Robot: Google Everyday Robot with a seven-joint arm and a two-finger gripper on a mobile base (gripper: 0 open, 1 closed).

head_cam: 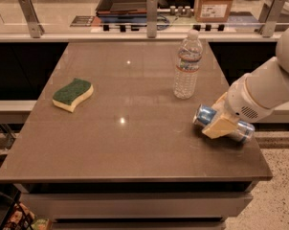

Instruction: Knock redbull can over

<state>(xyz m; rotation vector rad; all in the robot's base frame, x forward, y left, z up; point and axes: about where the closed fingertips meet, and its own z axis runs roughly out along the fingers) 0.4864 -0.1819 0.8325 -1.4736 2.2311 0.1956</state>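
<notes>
The redbull can (pixel 205 114), silver and blue, lies nearly on its side on the brown table (pixel 135 128) near the right front edge, its top end pointing left. My gripper (pixel 220 124) comes in from the right on a white arm (pixel 264 92). It is shut around the can's middle, with a tan finger (pixel 221 126) lying across it. The can's bottom end (pixel 243 131) sticks out to the right of the finger.
A clear plastic water bottle (pixel 187 65) with a white cap stands upright just behind and left of the can. A green and yellow sponge (pixel 72 94) lies at the table's left. A counter with boxes and a rail runs behind the table.
</notes>
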